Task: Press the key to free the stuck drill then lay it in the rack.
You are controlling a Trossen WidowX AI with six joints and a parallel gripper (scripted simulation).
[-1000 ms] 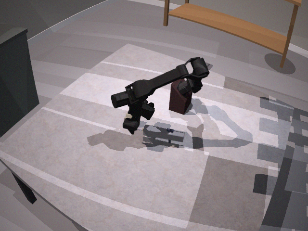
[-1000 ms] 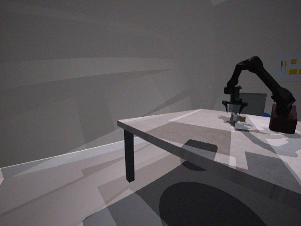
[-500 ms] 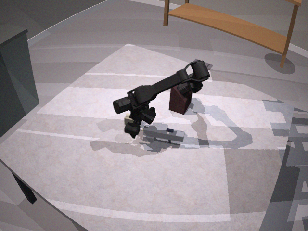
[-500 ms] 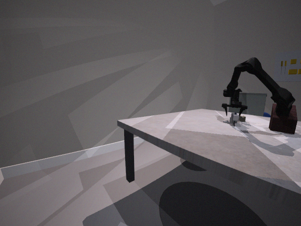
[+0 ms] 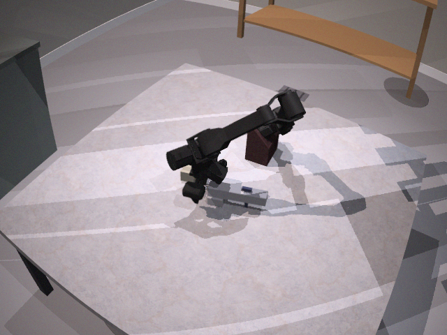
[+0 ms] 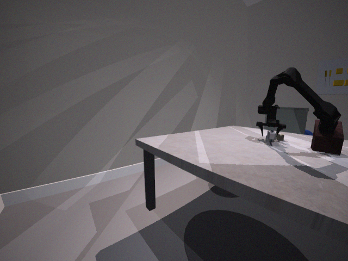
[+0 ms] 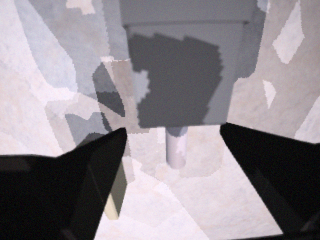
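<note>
Drill (image 7: pixel 176 148): only a short pale stub shows under the grey block (image 7: pixel 184 65) in the wrist view.
Rack (image 5: pixel 186 174): mostly hidden behind the gripper (image 5: pixel 202 183) from above.
Key (image 5: pixel 246 188): too small to read.

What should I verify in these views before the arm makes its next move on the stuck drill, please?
1. Gripper open, holding nothing: ok.
2. Drill shank lies between the fingers: ok.
3. Drill free of the grey block: not ok, still protruding from it.
4. Blue key pressed down: cannot tell.
5. Beige rack free to receive the drill: cannot tell, mostly hidden by the arm.
</note>
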